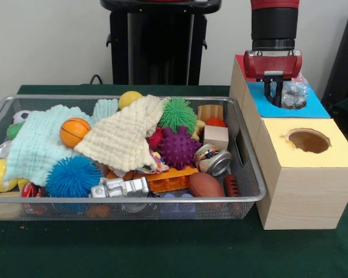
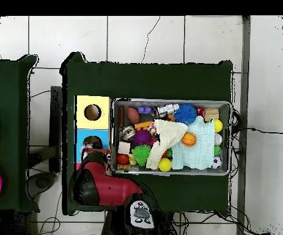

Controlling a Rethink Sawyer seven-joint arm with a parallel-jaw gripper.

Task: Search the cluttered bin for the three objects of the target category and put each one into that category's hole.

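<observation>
The wire mesh bin (image 1: 127, 200) lies at the left, full of toys and cloths; it also shows in the overhead view (image 2: 171, 101). My gripper (image 1: 273, 92) hangs just above the blue-topped box (image 1: 316, 108), over the place of its hole. A crumpled, shiny silver-clear object (image 1: 294, 94) sits right beside the gripper on the blue top and covers part of the hole, which still shows. I cannot tell whether the gripper holds the object. In the overhead view the gripper (image 2: 95, 151) stands over the blue top (image 2: 80, 147).
A yellow-topped box (image 1: 304, 168) with an open round hole (image 1: 308, 141) stands in front of the blue one, a red-topped box (image 1: 240, 59) behind it. In the bin lie a dented silver can (image 1: 213, 160), a silver robot toy (image 1: 120, 187), spiky balls and two cloths.
</observation>
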